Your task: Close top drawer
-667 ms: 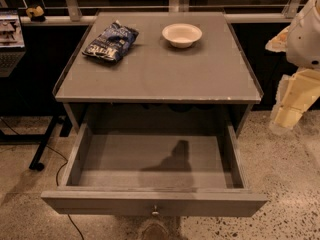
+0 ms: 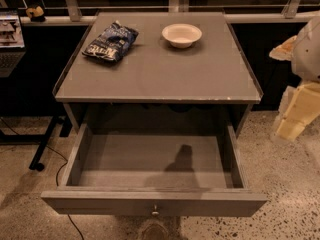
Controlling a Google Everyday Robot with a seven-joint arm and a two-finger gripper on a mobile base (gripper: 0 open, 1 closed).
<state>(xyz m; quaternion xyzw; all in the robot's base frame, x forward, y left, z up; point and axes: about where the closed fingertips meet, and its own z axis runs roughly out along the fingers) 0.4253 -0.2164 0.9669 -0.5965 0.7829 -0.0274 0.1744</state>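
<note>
The top drawer (image 2: 150,166) is pulled wide open below the grey tabletop (image 2: 160,74). It is a shallow grey wooden box and it is empty inside. Its long flat front panel (image 2: 100,204) faces me at the bottom of the view, with a small round metal knob (image 2: 155,211) at its centre. My arm and gripper (image 2: 292,116) are cream-coloured and hang at the right edge, to the right of the drawer and apart from it. The gripper touches nothing.
A blue chip bag (image 2: 111,42) and a white bowl (image 2: 182,35) sit on the tabletop. A dark desk leg with a caster (image 2: 39,159) and a cable stand at the left. Speckled floor (image 2: 280,184) lies right of the drawer.
</note>
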